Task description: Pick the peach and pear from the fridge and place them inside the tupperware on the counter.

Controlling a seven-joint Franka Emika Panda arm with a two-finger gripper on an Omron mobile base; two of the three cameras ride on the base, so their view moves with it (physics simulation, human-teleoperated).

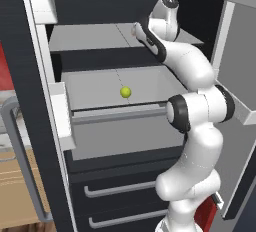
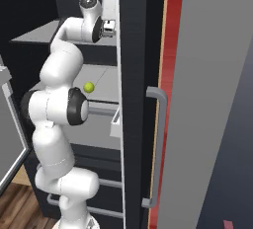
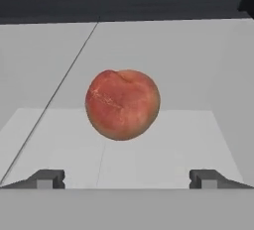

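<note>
The red-orange peach (image 3: 122, 104) lies on a grey shelf (image 1: 85, 36) of the fridge (image 2: 134, 99), straight ahead of my gripper (image 3: 127, 178). The gripper is open, its fingertips (image 3: 47, 178) spread wider than the peach and short of it, touching nothing. My arm reaches into the upper shelf level from the right in the left base view. One level down, the yellow-green pear (image 1: 125, 92) sits alone in the grey drawer (image 1: 107, 107); it also shows as pear (image 2: 88, 87) beside my elbow. The tupperware is out of view.
The open fridge door with white bins (image 1: 60, 116) and its grey bar handle (image 1: 20, 161) stands at my left. A second grey handle (image 2: 155, 149) is on the right. Dark lower drawers (image 1: 120, 191) sit below. Tan wood (image 1: 15, 186) shows beyond the door.
</note>
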